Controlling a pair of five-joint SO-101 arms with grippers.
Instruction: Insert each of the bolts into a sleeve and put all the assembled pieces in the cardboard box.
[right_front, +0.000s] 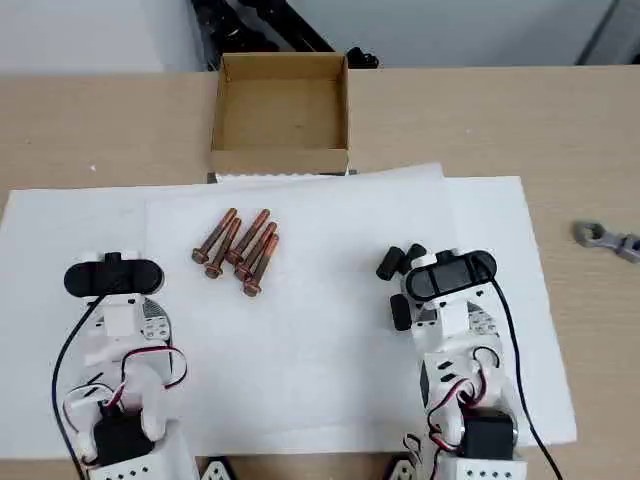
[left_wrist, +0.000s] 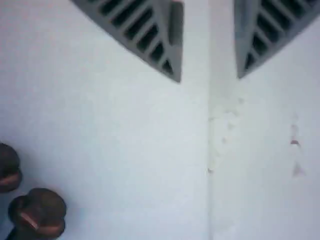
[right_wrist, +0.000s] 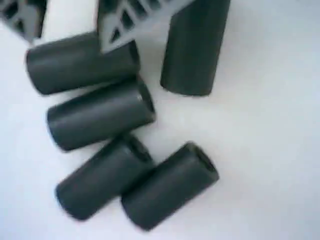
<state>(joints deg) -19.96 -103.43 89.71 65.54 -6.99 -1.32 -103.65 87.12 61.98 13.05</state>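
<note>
Light wooden table (right_front: 80, 120) is carrying overlapping sheets of white paper (right_front: 330, 380). Dark equipment (right_front: 250, 25) is standing behind the far edge against a pale wall. Small silver metal tool (right_front: 605, 238) is lying on bare wood off the paper, on the right arm's side.

Copper-coloured flanged metal bolts (right_front: 238, 250) are lying in a tight cluster on the paper. Shanks are running roughly parallel on a slant, heads nearer the arms, pieces touching one another. Two dark bolt heads (left_wrist: 37, 212) are showing beside the left arm's working area.

Short black hollow cylindrical sleeves (right_wrist: 100, 115) are lying on their sides in a loose bunch of five, several touching. From above, the sleeves (right_front: 392, 263) are peeking out from under the right arm's head.

Open-topped brown cardboard box (right_front: 280, 158) is sitting just beyond the paper's far edge, nearer the bolts than the sleeves.

Left gripper (left_wrist: 207, 77) is hovering over bare paper, jaws spread apart, gripping nothing. Right gripper (right_wrist: 67, 42) is hanging directly above the sleeves, jaws parted, one sleeve lying below the gap, nothing clamped.

Wide strip of bare paper is separating bolts from sleeves. Bare wood is flanking the box on both sides.
</note>
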